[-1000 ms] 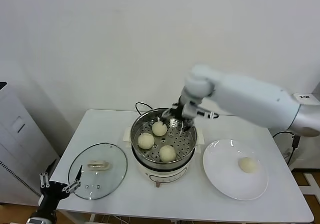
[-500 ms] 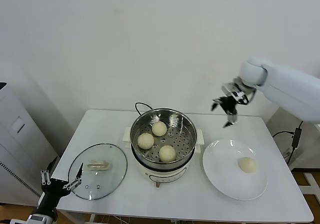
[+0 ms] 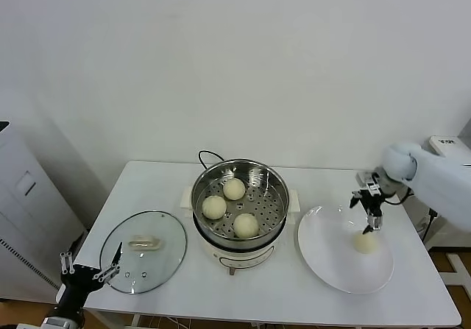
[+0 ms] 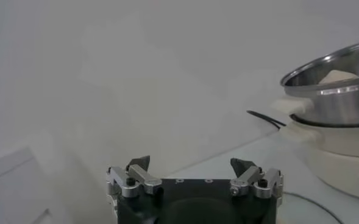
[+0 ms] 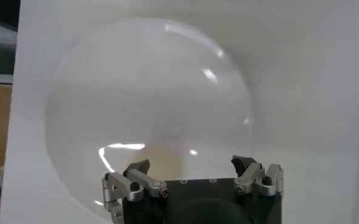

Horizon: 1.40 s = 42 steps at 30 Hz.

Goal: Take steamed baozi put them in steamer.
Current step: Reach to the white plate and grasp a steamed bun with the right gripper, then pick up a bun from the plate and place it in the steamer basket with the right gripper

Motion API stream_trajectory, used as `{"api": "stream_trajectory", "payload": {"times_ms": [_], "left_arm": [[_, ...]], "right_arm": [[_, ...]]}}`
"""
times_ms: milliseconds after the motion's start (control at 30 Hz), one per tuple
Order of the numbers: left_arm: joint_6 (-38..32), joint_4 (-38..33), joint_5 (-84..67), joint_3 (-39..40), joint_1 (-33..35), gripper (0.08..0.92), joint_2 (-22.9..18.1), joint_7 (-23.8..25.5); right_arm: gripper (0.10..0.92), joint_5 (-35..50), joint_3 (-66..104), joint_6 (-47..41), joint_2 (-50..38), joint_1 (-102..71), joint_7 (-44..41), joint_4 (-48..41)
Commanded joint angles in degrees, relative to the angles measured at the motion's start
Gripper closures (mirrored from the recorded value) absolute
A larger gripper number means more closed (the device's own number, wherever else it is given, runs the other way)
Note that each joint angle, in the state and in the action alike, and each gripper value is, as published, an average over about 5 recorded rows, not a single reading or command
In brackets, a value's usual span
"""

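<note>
Table (image 3: 294, 299): plated baozi (image 3: 364, 242), steamer (image 3: 239, 199).

glass lid (image 3: 143, 251) (left), white plate (image 3: 331, 266), table (image 3: 280, 299)

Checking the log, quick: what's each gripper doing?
Left gripper: open, empty, parked at the table's corner.
Right gripper: open, empty, above the last baozi.

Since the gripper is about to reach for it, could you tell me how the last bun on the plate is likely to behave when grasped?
The bun looks smooth and rounded, so it is probably soft and could dent under a firm squeeze. It seems small against the plate, so likely light. On that glossy surface, a nudge might slide or roll it.
</note>
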Motion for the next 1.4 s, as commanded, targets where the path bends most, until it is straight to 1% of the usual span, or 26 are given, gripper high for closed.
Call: {"api": "stream_trajectory", "payload": {"times_ms": [33,367,467,600,733,867,933,1000,1100,1233,1400], "left_arm": [[-0.3,-0.1,0.3,-0.3,0.7,0.177,-0.6,0.0],[-0.6,-0.3,0.3,-0.6,1.4,0.177,-0.9,0.0],[-0.7,-0.3,0.3,-0.6,1.4,0.177,-0.9,0.0],[-0.8,-0.4,0.2,-0.8,1.5,0.177,-0.8,0.0],[-0.9,-0.4,0.2,-0.8,1.5,0.177,-1.0,0.1],[-1.0,-0.4,0.2,-0.8,1.5,0.177,-1.1,0.1],[-1.0,-0.6,0.1,-1.0,1.5,0.177,-1.0,0.1],[-0.9,-0.7,-0.1,-1.1,1.5,0.177,-0.8,0.1],[-0.8,-0.8,-0.3,-1.2,1.4,0.177,-0.6,0.1],[-0.7,-0.7,-0.3,-1.2,1.0,0.177,-0.3,0.1],[-0.4,-1.0,-0.5,-0.7,0.2,0.177,-0.3,0.0]], "right_arm": [[0.203,-3.1,5.5,-1.6,-1.3,-8.8,0.9,-2.3],[0.208,-3.5,7.0,-1.2,-0.2,-10.6,3.2,-3.4],[0.240,-3.8,7.1,-1.2,-0.2,-10.8,3.8,-3.3],[0.337,-4.1,7.0,-1.1,-0.3,-10.5,4.2,-3.2],[0.458,-3.6,6.4,-1.1,-0.5,-9.4,4.4,-2.5],[0.564,-0.8,3.0,-1.4,-0.9,-5.9,4.5,-0.3],[0.599,1.8,-1.1,-1.7,-1.2,-1.8,4.3,1.4],[0.615,5.3,-7.4,-1.7,-1.0,5.2,4.1,3.4],[0.624,13.6,-18.5,-1.6,0.9,19.4,3.6,6.1],[0.625,28.8,-32.4,-1.7,7.7,38.8,2.1,7.9],[0.620,41.4,-36.6,-3.1,16.4,50.1,-1.3,7.1]]}}
